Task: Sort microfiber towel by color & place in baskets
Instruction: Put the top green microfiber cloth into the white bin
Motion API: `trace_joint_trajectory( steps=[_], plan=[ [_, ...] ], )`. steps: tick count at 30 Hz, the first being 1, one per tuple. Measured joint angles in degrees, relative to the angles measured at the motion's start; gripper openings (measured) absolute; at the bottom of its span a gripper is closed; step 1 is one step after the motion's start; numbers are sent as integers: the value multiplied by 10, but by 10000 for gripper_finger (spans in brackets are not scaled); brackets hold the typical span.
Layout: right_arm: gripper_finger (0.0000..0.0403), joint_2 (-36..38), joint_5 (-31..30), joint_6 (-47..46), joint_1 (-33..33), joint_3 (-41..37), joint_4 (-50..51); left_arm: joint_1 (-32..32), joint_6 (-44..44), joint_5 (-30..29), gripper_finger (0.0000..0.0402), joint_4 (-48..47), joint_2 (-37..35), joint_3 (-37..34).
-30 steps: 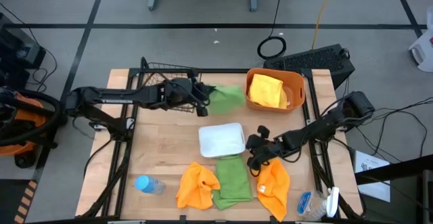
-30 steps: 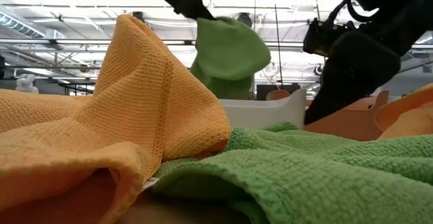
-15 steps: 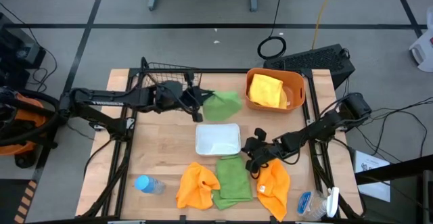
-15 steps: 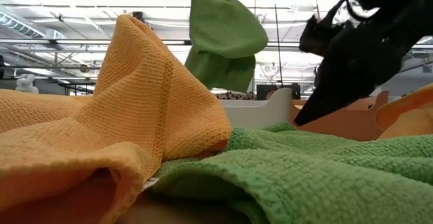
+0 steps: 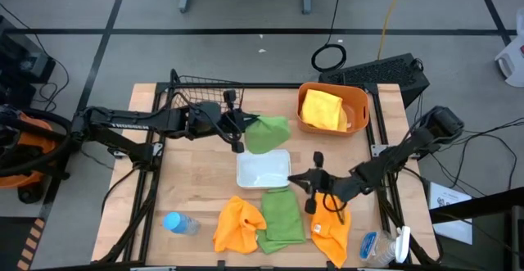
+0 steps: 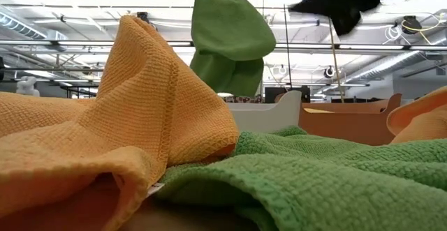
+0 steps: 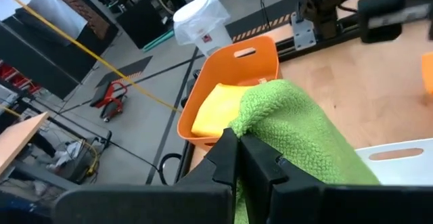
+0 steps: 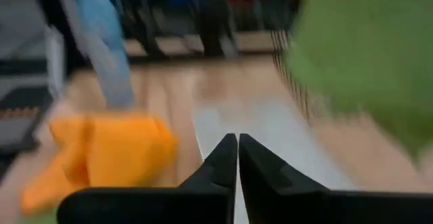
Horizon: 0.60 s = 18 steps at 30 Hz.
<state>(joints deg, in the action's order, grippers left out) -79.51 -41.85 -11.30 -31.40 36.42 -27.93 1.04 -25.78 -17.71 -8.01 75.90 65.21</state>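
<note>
A green microfiber towel (image 5: 266,133) hangs over the far edge of the white tray (image 5: 264,173), with my left gripper (image 5: 240,132) shut on it. My right gripper (image 5: 295,178) is shut on nothing, raised above the table right of the tray. A second green towel (image 5: 282,218) and two orange towels (image 5: 237,224) (image 5: 332,226) lie flat near the front edge. A yellow towel (image 5: 322,109) lies in the orange tub (image 5: 360,107). The black wire basket (image 5: 192,91) stands at the far left. My left gripper pinches a bunched fold at the top of the green towel (image 7: 256,128) between its two fingers. The fingers come almost level from the table's left. The towel hangs slack below them (image 6: 230,42), clear of the table and tray.
A blue-capped bottle (image 5: 180,223) lies at the near left. A spray bottle (image 5: 385,245) lies at the near right corner. Bare wood shows left of the tray and between the tray and the tub.
My left gripper has carried the green towel from beside the tub toward the near and left, over the tray's far edge, still hanging. My right gripper has risen from the table beside the orange towel and tipped up toward level, staying shut.
</note>
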Motion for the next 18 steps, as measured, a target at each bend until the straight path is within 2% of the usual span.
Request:
trace_joint_trajectory(
  steps=[4,7,11,16,18],
  plan=[
    [56,-29,1,128,8,2,-135,-9,15,26,12,2,0,0],
    [117,-46,-5,166,19,22,-135,-21,15,29,12,1,0,0],
    [228,-72,-17,214,30,69,-102,-35,20,30,12,2,0,0],
    [376,-108,-136,295,32,142,-76,-51,30,30,12,-2,0,0],
    [388,-121,-198,321,33,163,-72,-58,31,30,12,-3,0,0]
  ],
)
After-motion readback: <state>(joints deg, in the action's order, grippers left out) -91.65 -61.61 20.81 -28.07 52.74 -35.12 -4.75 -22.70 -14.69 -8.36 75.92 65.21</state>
